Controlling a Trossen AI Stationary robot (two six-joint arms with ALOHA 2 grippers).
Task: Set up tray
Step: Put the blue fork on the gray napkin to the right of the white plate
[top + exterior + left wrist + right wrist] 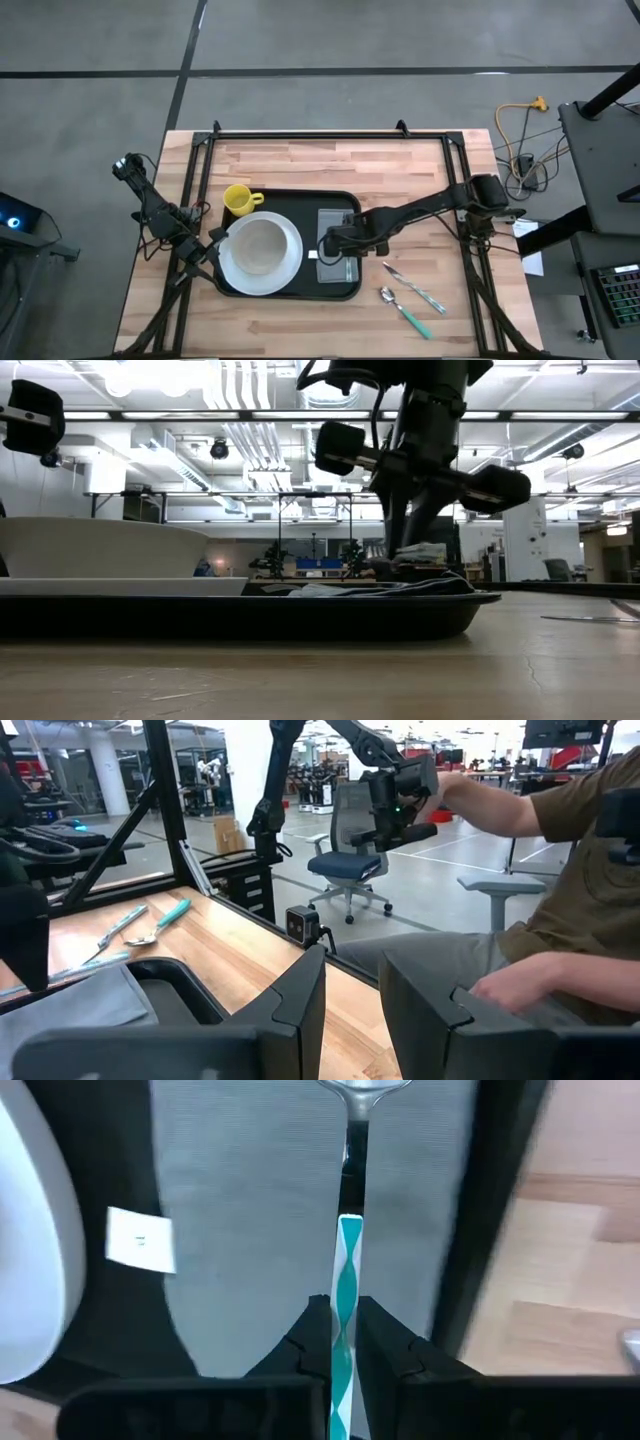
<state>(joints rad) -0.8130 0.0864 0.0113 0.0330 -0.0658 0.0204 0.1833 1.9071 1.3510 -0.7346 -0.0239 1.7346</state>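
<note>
The black tray [340, 292] lies mid-table, holding a white plate [260, 250], a yellow mug [238, 199] at its far left corner and a grey napkin [250, 1210] on its right part. Over the napkin, my right gripper [343, 1330] points steeply down, shut on a utensil with a teal-and-white handle. Its metal head [365, 1088] is cut off by the picture's edge. By the tray's left edge, my left gripper [350, 1010] stays level and open, with nothing between its fingers. My right gripper pinches the utensil's teal-and-white handle [348, 1270] between its two fingers, coming from above and slanting down. The utensil runs on from the fingertips, head away from them, over the napkin. I cannot tell whether the head touches the napkin.
A knife [415, 287] and a teal-handled spoon [405, 310] lie on the bare wood right of the tray. The napkin carries a small white label [140, 1240]. A seated person [560, 920] shows beyond the table in the left wrist view.
</note>
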